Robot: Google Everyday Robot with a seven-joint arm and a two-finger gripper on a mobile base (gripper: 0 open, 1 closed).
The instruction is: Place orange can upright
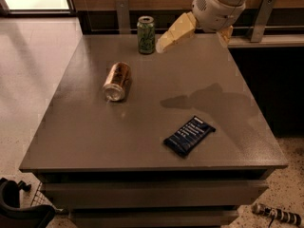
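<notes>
Bearing three things, well apart, on the grey-brown table top (pixel 71 127): lying on its side left of the middle, the orange can (pixel 117 81), silver end facing the front edge; standing upright near the back edge, a green can (pixel 146 34); lying flat front right, a dark blue packet (pixel 189 136). Hovering above the back right part, the gripper (pixel 175 31).

Orange can (pixel 117 81): glossy metal. Table (pixel 85 141): slight sheen, plain. Gripper (pixel 183 28) abv table rear: smooth cream plastic.

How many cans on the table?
2. The orange can lies on its side, left of centre on the table. The green can stands upright near the far edge. The end effector hangs just right of the green can, touching neither. None appear hidden.
</notes>
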